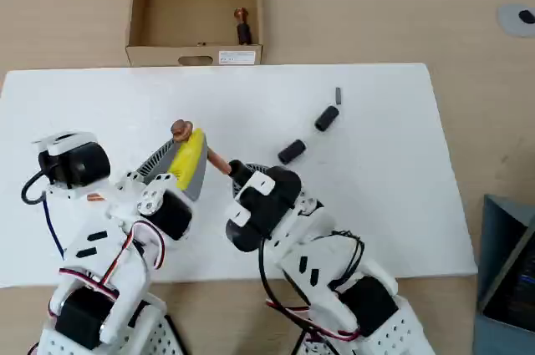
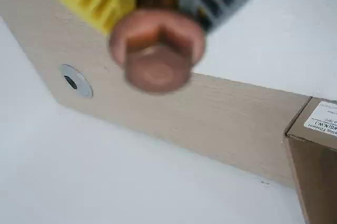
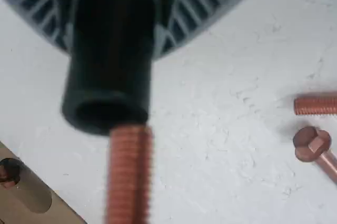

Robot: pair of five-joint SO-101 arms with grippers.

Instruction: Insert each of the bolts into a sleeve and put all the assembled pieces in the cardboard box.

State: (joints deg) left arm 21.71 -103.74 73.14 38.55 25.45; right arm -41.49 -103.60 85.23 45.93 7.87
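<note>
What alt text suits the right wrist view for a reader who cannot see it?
The right gripper holds a black sleeve, with the threaded tip of a copper bolt at its mouth. Two more bolts lie farther off on the white mat.

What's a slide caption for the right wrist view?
Right pincer holds black sleeve; copper bolt, threads first, at its open end.

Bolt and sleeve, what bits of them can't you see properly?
Right wrist view: blur hides whether the bolt tip is inside the sleeve.
High view: the right arm covers most of that sleeve.
Right wrist view: a loose bolt and a second loose bolt are cut off by the edge.
High view: the dark piece is too small to name.
</note>
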